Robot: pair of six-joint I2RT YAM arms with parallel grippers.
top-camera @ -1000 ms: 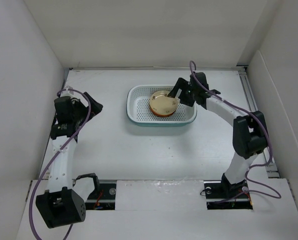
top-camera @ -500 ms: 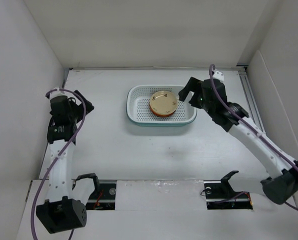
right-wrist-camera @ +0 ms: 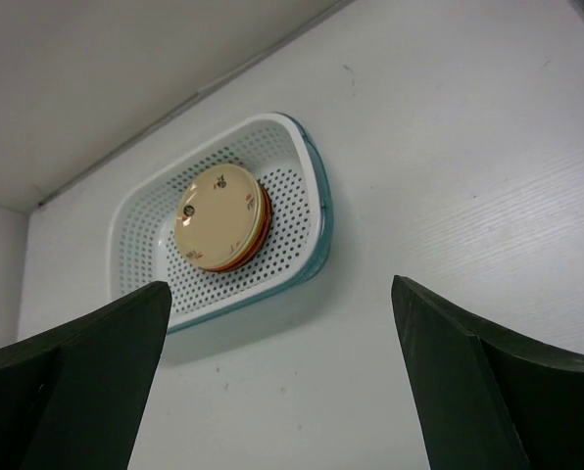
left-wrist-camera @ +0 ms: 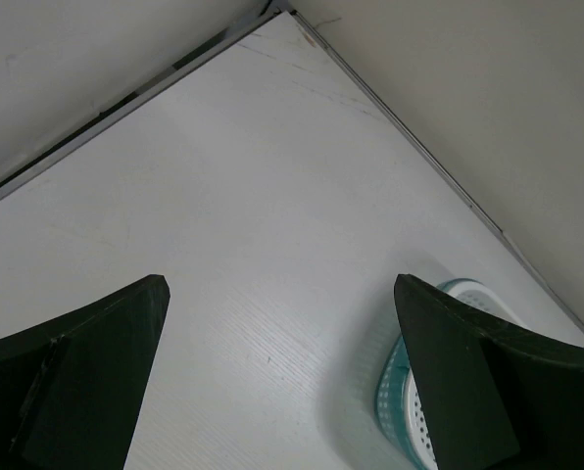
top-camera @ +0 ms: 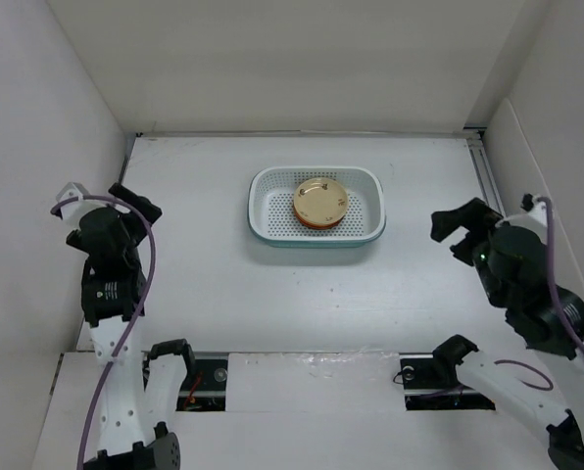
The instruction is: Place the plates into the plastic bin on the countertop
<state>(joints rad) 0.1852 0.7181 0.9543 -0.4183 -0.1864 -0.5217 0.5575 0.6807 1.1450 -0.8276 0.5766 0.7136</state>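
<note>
A stack of plates (top-camera: 320, 202) with a tan one on top sits in the white perforated bin (top-camera: 272, 188) with a teal rim, at the back middle of the white countertop (top-camera: 302, 294). The right wrist view shows the stack (right-wrist-camera: 221, 217) inside the bin (right-wrist-camera: 302, 186), orange edges showing under the tan plate. My right gripper (top-camera: 456, 229) is open and empty, well to the right of the bin. My left gripper (top-camera: 125, 201) is open and empty at the far left. The left wrist view shows only a corner of the bin (left-wrist-camera: 395, 387).
White walls enclose the countertop on the left, back and right. A metal rail (top-camera: 495, 191) runs along the right edge. The arm bases and cables lie at the near edge.
My right gripper has pulled back right and toward the near side, away from the bin. My left arm has drawn back toward the left wall.
</note>
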